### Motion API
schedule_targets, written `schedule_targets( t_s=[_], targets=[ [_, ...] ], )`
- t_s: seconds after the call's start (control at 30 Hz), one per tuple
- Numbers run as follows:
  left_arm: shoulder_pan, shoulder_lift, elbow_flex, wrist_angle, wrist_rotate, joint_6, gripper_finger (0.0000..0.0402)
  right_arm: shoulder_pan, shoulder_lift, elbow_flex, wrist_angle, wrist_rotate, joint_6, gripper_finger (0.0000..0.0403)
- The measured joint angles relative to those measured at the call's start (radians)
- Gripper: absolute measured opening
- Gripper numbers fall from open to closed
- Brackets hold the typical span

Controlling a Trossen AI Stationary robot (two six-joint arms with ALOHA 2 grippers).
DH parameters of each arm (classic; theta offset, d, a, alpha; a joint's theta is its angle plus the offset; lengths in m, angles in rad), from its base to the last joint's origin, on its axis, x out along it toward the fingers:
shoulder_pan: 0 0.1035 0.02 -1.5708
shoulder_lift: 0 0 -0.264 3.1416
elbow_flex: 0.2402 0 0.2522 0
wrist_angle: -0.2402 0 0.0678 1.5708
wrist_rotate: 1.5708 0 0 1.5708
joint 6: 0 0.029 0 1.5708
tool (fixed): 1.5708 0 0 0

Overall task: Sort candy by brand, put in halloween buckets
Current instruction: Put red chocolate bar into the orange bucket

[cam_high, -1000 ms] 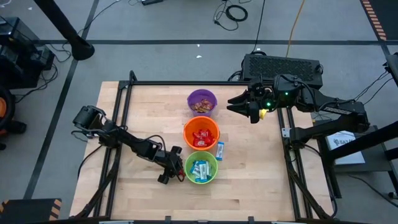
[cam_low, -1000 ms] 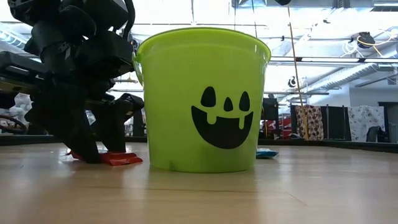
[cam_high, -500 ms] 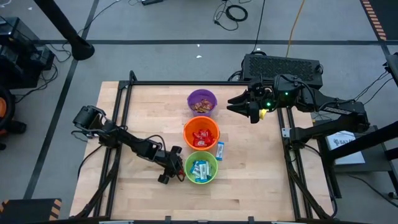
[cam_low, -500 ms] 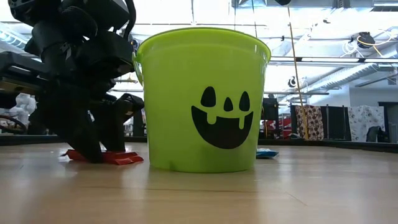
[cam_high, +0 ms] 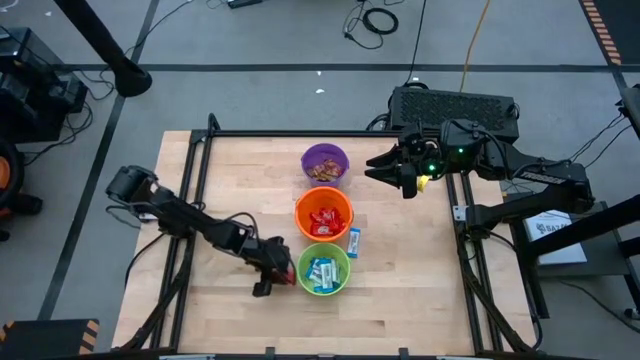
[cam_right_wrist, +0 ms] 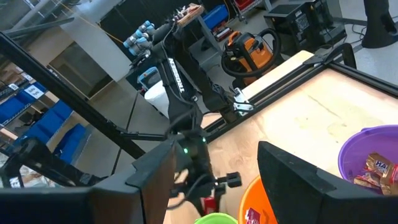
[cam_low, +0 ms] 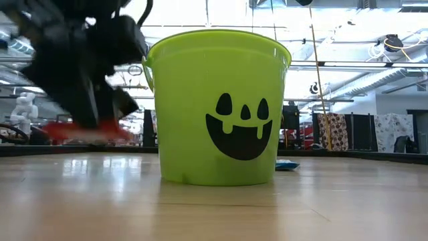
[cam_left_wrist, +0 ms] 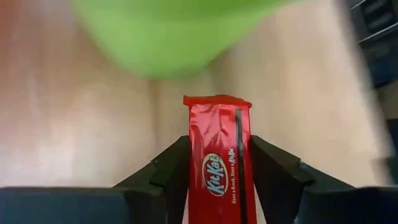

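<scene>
Left tool (cam_high: 280, 275) pinching a red candy bar (cam_left_wrist: 219, 158) lengthwise between both fingers, lifted clear of the surface (cam_high: 240, 170), just left of the green bucket (cam_high: 323, 271) near the front edge. Clearly readable as a KitKat in the left wrist view; in the low view, a red blur held above the wood beside the bucket's wall.

Step in hand, by judgement: lifting a picked bar. Green bucket already holding blue-and-white bars; orange bucket (cam_high: 324, 215) mid-surface holding red ones; purple bucket (cam_high: 325, 161) toward the back edge holding brown ones. Next move, then: up over the green rim, on past it to the orange bucket, fingers parting only once above that opening. Risk of clipping the green bucket if kept low.

One blue-and-white bar (cam_high: 354, 240) lying loose on the surface just right of the orange and green buckets, not yet sorted.

Right tool (cam_high: 385, 168) hovering by the back right corner, near the purple bucket, fingers spread and holding nothing.
</scene>
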Motion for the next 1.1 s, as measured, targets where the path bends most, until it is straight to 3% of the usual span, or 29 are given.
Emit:
schedule_targets(
  t_s=[0.27,0.47,0.53,0.63,0.83,0.97,1.1],
  targets=[
    [0.001,-0.227,0.001,0.002,0.193,-0.344,0.0158,0.0,0.0,0.0,0.004,0.0,-0.008,0.0217],
    [0.0,-0.477,0.003,0.006,0.185,-0.575,0.0158,0.0,0.0,0.0,0.004,0.0,-0.016,0.0217],
    [0.0,-0.566,0.003,0.008,0.095,-0.603,0.0158,0.0,0.0,0.0,0.004,0.0,-0.021,0.0217],
    [0.0,-0.688,0.003,0.017,-0.161,-0.561,0.0158,0.0,0.0,0.0,0.004,0.0,-0.04,0.0217],
    [0.002,-0.825,0.004,0.181,-0.706,-0.245,0.0158,0.0,0.0,0.0,0.012,0.003,-0.06,0.0217],
    [0.002,-0.836,0.004,0.311,-0.882,-0.025,0.0158,0.0,0.0,0.0,0.03,0.003,-0.06,0.0217],
    [0.018,-0.833,0.004,0.42,-0.931,0.053,0.0158,0.0,0.0,0.0,0.038,0.003,-0.06,0.0217]
  ],
)
